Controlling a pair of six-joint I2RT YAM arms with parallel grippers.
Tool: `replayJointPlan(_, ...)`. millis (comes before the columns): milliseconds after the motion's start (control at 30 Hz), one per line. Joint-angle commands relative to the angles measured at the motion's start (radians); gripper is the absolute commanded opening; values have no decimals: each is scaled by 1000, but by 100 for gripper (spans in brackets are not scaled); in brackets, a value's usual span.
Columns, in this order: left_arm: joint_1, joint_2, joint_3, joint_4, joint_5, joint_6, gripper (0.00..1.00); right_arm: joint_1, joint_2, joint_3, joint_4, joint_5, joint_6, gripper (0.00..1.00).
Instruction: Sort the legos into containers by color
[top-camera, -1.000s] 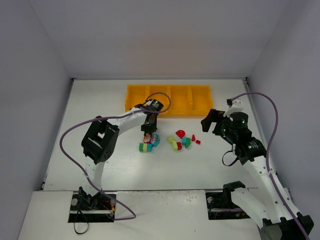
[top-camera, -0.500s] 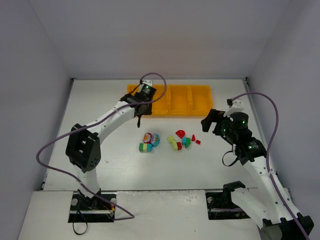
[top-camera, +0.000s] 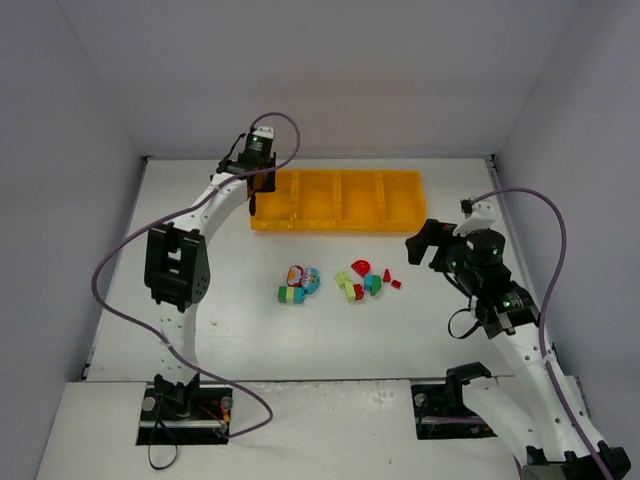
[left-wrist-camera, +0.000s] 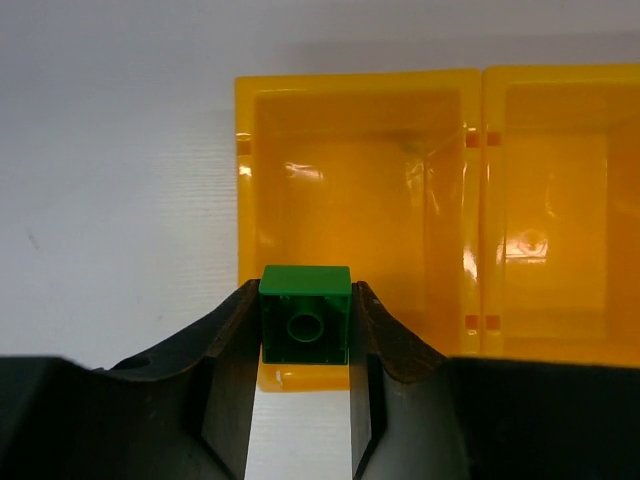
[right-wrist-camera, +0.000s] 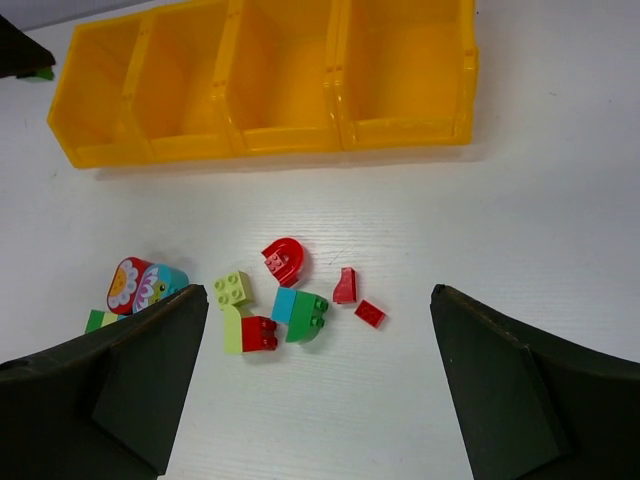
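Observation:
My left gripper is shut on a dark green brick and holds it over the near edge of the leftmost compartment of the orange-yellow tray. In the top view this gripper is at the tray's left end. All four compartments look empty. My right gripper is open and empty, to the right of the loose legos: a red arch, a lime brick, a lime-and-red piece, a teal-and-green piece, two small red pieces and a printed cluster.
White walls enclose the table on the left, back and right. The lego pile lies mid-table, between the tray and the arm bases. The right arm hovers right of the pile. The left arm's cable loops over the left side.
My left gripper has risen from the lego pile with the green brick and swung back and left to the tray's leftmost compartment. The right arm has barely moved.

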Motion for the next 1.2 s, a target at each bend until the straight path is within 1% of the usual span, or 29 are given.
replayJointPlan(0,-1,4,76,88,66,79,0,4,-21,-1,48,16,-2,91)
replayJointPlan(67,1,34,116,90,80,88,0,4,-25,2,44,11,-4,91)
replayJointPlan(167,1,62,145,94,79,90,6,4,-29,7,37,8,-4,91)
replayJointPlan(267,2,85,165,85,73,90,7,4,-31,7,31,8,1,92)
replayJointPlan(367,5,100,170,79,74,88,24,4,-31,5,28,7,7,92)
replayJointPlan(400,5,103,168,74,82,82,34,4,-25,4,26,7,8,92)
replayJointPlan(467,7,99,164,74,89,81,36,4,-25,4,26,2,10,93)
replayJointPlan(500,5,97,161,76,91,79,40,4,-25,2,26,2,8,92)
replayJointPlan(567,5,87,156,73,94,73,41,4,-20,2,26,-4,8,93)
replayJointPlan(600,5,80,153,71,96,72,44,4,-18,4,28,-7,8,93)
replayJointPlan(667,5,58,139,76,96,69,46,4,-12,5,28,-13,8,93)
replayJointPlan(733,7,39,132,73,99,69,55,4,-8,10,28,-19,7,93)
replayJointPlan(833,5,2,124,59,100,69,57,4,-6,13,28,-35,7,93)
replayJointPlan(933,5,-71,106,28,117,53,57,4,-6,13,25,-52,5,92)
replayJointPlan(1033,5,-148,15,7,148,39,57,4,0,8,28,-79,7,90)
replayJointPlan(1100,7,-234,-54,2,207,16,57,4,9,2,29,-98,13,88)
replayJointPlan(1133,5,-266,-130,-5,229,7,57,4,20,0,29,-117,15,87)
replayJointPlan(1167,5,-329,-173,-9,275,-13,57,4,29,0,31,-128,15,86)
